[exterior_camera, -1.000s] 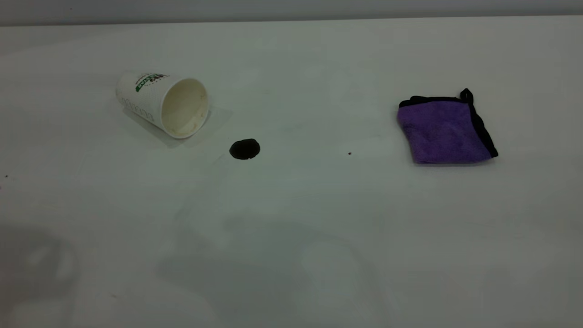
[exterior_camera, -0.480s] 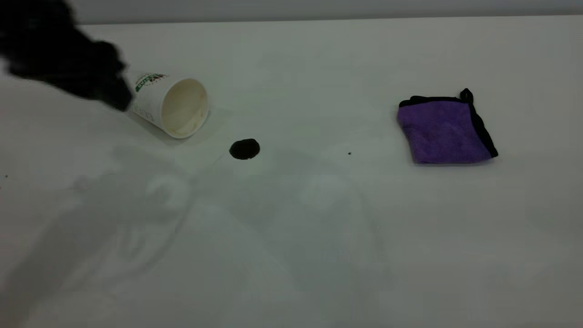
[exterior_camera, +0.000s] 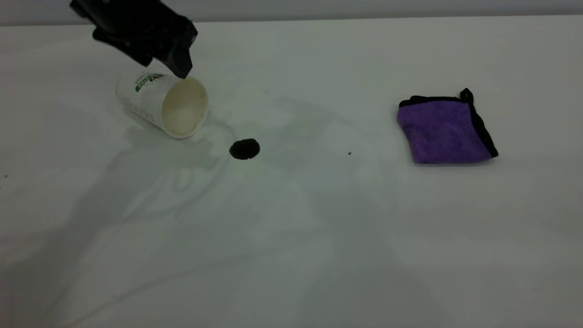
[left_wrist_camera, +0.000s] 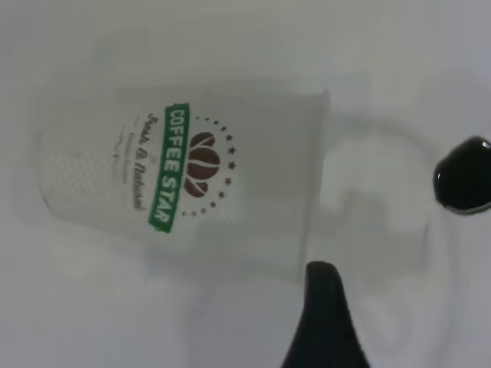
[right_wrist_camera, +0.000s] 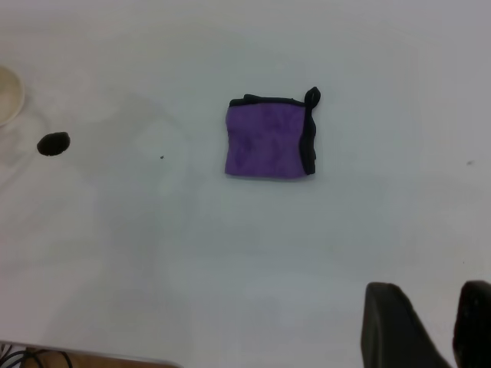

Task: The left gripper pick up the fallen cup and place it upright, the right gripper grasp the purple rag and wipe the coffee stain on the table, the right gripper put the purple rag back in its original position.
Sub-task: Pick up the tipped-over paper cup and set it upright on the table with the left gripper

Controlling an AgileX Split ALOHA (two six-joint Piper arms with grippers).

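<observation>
Barely started: left gripper over the fallen cup, finger state unclear; coffee stain unwiped, purple rag untouched.

Exterior view faces the table; both wrist views look down, sharing the coffee stain

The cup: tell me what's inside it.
The cup lies on its side on the table, mouth open to the exterior camera. Its cream inside looks empty of objects. The left gripper hangs above its rim, hiding none of the interior.
</observation>
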